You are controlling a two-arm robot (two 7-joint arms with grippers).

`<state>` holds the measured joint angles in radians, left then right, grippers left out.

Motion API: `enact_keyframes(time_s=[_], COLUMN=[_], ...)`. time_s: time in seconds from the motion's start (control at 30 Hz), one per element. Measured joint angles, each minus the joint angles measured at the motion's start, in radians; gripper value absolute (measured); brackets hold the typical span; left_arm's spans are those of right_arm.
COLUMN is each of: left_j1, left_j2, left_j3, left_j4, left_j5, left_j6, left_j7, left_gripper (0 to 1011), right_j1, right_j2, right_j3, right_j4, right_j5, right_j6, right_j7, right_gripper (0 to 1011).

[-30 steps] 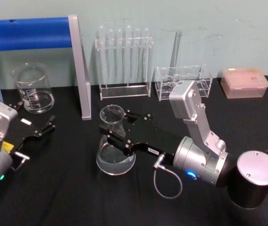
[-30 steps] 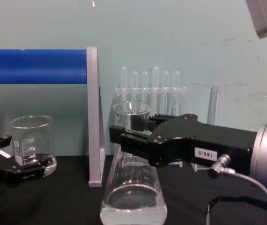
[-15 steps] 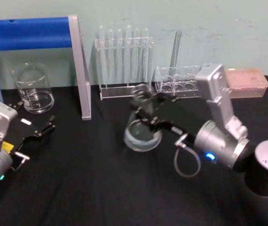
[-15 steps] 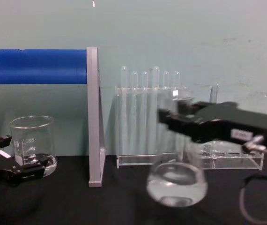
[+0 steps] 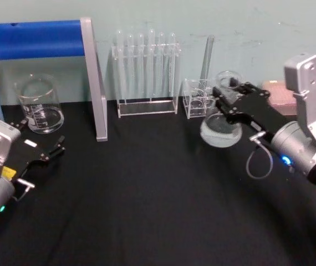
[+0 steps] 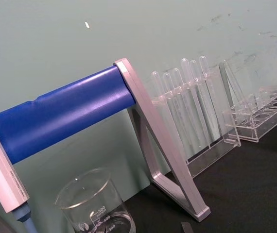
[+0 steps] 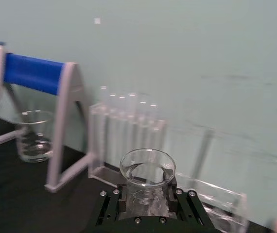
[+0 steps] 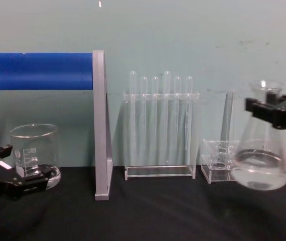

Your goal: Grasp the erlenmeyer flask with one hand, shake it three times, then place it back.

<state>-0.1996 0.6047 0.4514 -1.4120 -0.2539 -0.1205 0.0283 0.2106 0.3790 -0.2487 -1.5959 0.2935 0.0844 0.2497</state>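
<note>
My right gripper (image 5: 229,92) is shut on the neck of the erlenmeyer flask (image 5: 219,128), a clear conical flask with a little liquid in its base. It hangs off the table at the right, in front of the small clear rack (image 5: 199,100). From the chest the flask (image 8: 261,160) is at the right edge, its base above the black tabletop, with the black gripper (image 8: 272,109) across its neck. The right wrist view has the flask's rim (image 7: 147,167) between the jaws of my right gripper (image 7: 147,195). My left gripper (image 5: 42,165) rests open at the near left, holding nothing.
A glass beaker (image 5: 39,105) stands at the back left beside a stand with a blue bar (image 5: 36,39). A rack of test tubes (image 5: 146,72) is at the back centre, and a pink box (image 5: 277,91) lies behind my right arm. Black cloth covers the table (image 5: 147,194).
My right gripper has swung the flask from the table's centre-left to the far right, lifting it off the surface. The left arm has not moved.
</note>
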Motion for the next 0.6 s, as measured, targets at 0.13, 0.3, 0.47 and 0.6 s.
enact_keyframes(time_s=[0.13,0.3,0.47,0.6], left_j1=[0.000,0.000,0.000,0.000], left_j2=[0.000,0.000,0.000,0.000], left_j3=[0.000,0.000,0.000,0.000], left_j4=[0.000,0.000,0.000,0.000], left_j5=[0.000,0.000,0.000,0.000], left_j6=[0.000,0.000,0.000,0.000], left_j7=[0.000,0.000,0.000,0.000], left_gripper=[1001,1001,1001,1001], right_j1=[-0.002,-0.007,-0.012,-0.015], right_j2=[-0.006,-0.014,-0.023,-0.034], right_j3=[0.032,0.059,0.065,0.059], right_j4=[0.010,0.016,0.014,0.005], right_j5=[-0.008,-0.018,-0.025,-0.025], right_j6=[0.000,0.001,0.005,0.007], right_j7=[-0.019,-0.026,-0.016,0.005], right_gripper=[457,457,457,457])
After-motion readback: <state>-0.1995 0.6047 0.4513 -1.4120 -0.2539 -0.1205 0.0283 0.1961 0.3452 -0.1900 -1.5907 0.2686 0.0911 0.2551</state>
